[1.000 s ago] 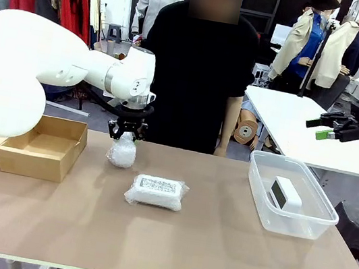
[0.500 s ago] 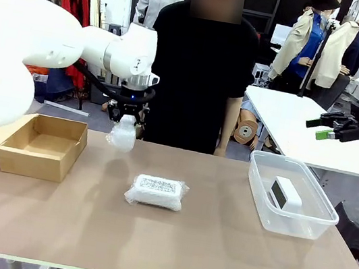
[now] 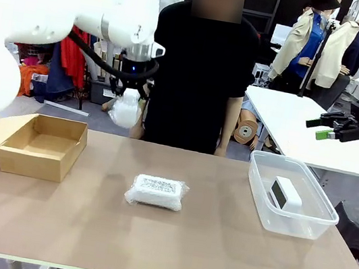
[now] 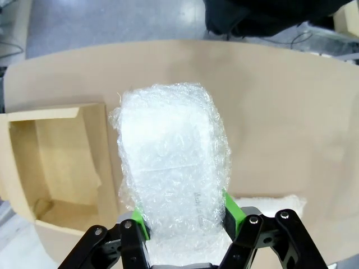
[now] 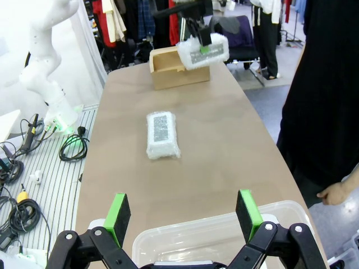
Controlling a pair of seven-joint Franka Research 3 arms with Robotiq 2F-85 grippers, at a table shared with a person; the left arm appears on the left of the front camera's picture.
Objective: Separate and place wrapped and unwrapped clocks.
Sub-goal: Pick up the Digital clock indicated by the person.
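My left gripper (image 3: pixel 130 94) is shut on the rounded wrapped clock (image 3: pixel 126 110) and holds it in the air above the table's far edge, right of the cardboard box (image 3: pixel 43 147). In the left wrist view the bubble-wrapped bundle (image 4: pixel 171 168) sits between the green pads (image 4: pixel 140 225). The flat wrapped clock (image 3: pixel 156 192) with a speckled label lies mid-table and also appears as a flat bundle (image 5: pixel 161 134). The bare white clock (image 3: pixel 286 193) rests in the clear tub (image 3: pixel 298 225). My right gripper (image 5: pixel 183 213) stands open above the tub's rim (image 5: pixel 224 232), holding nothing.
A person in black (image 3: pixel 199 76) stands at the far edge, just behind the lifted bundle, one hand (image 5: pixel 335 194) hanging near the tub's corner. The open cardboard box (image 4: pixel 56 162) lies below and beside the held bundle. A second white table (image 3: pixel 303 127) stands at the back right.
The left arm has lifted the rounded wrapped clock off the table, straight up and slightly left. The flat bundle, the tub and the right gripper have not moved.
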